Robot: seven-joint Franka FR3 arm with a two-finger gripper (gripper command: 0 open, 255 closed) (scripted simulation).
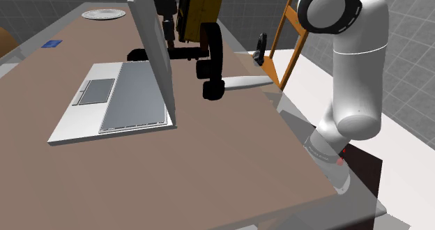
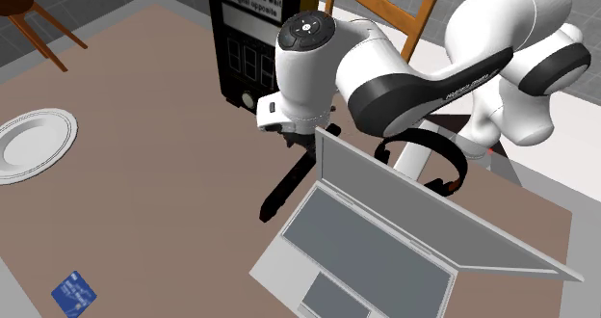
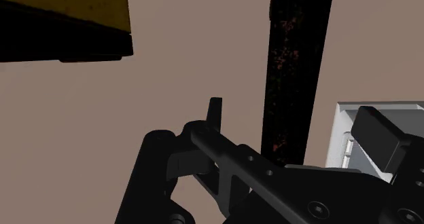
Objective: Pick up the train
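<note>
The train [image 2: 285,189] is a long, thin black bar lying flat on the brown table [image 2: 144,210], just beside the laptop. In the wrist view the train [image 3: 299,66] shows dark red specks and runs away from the hand. My gripper [image 3: 297,124] hangs low over the train's near end, open, with one fingertip [image 3: 216,110] clear of the bar on one side and the other finger [image 3: 378,138] on the far side. In the second exterior view the gripper [image 2: 300,141] sits under the white wrist. In the shoulder view one end of the train [image 1: 136,54] pokes out past the laptop screen.
An open grey laptop [image 2: 385,258] stands right beside the train. A black and yellow sign box [image 2: 255,37] is behind the gripper, black headphones [image 2: 433,162] behind the laptop, a wooden chair [image 2: 385,3] beyond. A white plate [image 2: 34,143] and a blue card [image 2: 74,291] lie farther off.
</note>
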